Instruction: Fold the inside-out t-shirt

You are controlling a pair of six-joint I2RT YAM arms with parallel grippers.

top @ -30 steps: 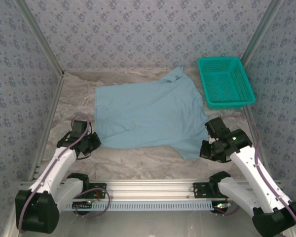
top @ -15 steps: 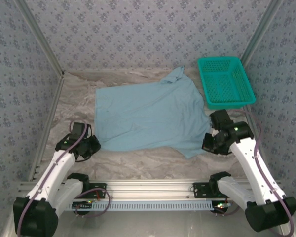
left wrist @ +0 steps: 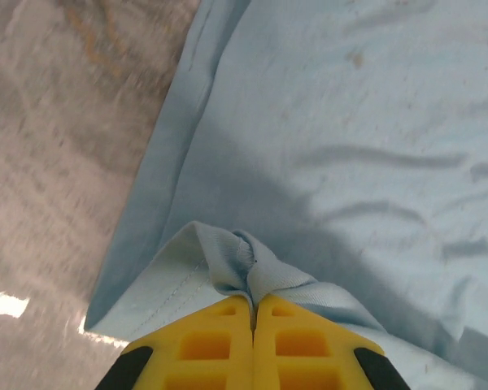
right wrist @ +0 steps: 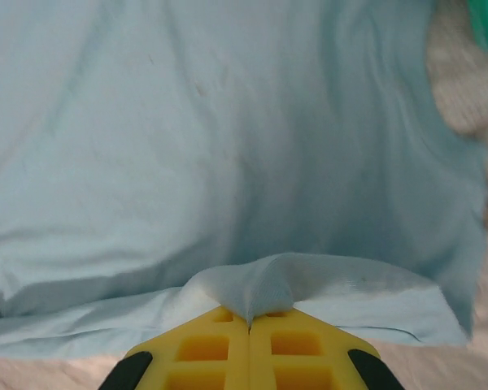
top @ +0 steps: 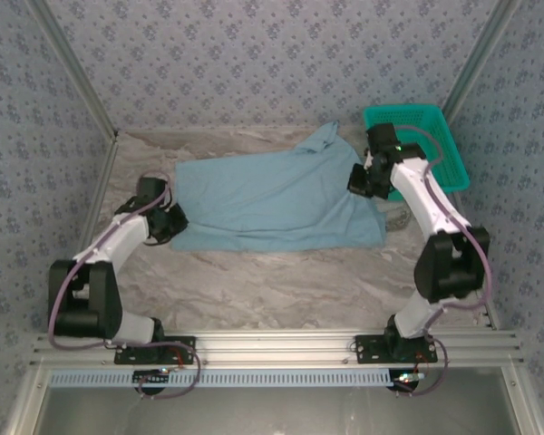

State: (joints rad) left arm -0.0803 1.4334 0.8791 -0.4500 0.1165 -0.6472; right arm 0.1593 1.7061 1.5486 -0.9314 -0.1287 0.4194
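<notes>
Find the inside-out t-shirt point(top: 272, 204) at the centre of the marbled table point(top: 281, 290), a light-blue band running from 9 to 3 o'clock, one sleeve poking toward 12. Pinched at its 9 o'clock edge by the left gripper point(top: 168, 222), yellow fingers point(left wrist: 220, 341) closed together on a bunched fold of hem. Pinched likewise at its 3 o'clock edge by the right gripper point(top: 361, 181), fingers pressed tight on a raised peak of cloth. Further out at 2 o'clock, a teal basket point(top: 435, 136).

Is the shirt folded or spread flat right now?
Partly folded: the shirt has its near edge doubled over, pinched by left hand and right hand.
</notes>
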